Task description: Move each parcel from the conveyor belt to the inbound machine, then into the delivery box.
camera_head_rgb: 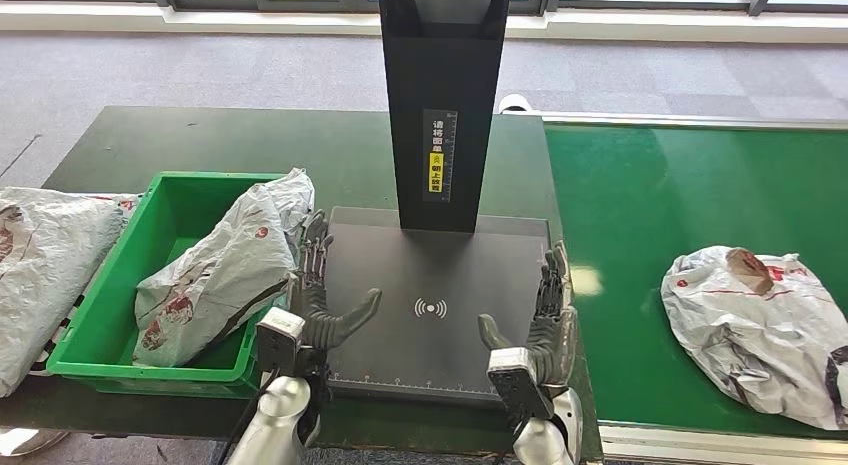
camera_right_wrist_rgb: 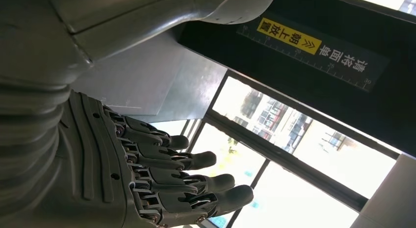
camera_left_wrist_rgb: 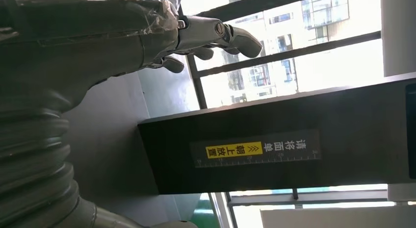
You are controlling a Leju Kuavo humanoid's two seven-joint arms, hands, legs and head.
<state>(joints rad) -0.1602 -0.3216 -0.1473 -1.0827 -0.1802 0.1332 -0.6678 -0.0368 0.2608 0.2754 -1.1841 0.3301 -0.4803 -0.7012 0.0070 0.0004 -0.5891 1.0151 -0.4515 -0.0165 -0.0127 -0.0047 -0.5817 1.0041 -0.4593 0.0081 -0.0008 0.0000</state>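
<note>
Between the empty, spread left hand (camera_head_rgb: 318, 285) and right hand (camera_head_rgb: 540, 315) lies the grey scanner plate (camera_head_rgb: 440, 285); green conveyor belt (camera_head_rgb: 640, 205) right of both.

— How is the scene laid out?
— The inbound machine (camera_head_rgb: 430, 305) is placed centrally; the delivery box (camera_head_rgb: 160, 285) is set at nine o'clock, a parcel (camera_head_rgb: 225, 270) leaned inside.
— And the belt?
— The conveyor belt (camera_head_rgb: 650, 215) is found at three o'clock, another parcel (camera_head_rgb: 760, 325) laid on it; a further bag (camera_head_rgb: 40, 275), possibly a parcel, is seen beyond the box.
</note>
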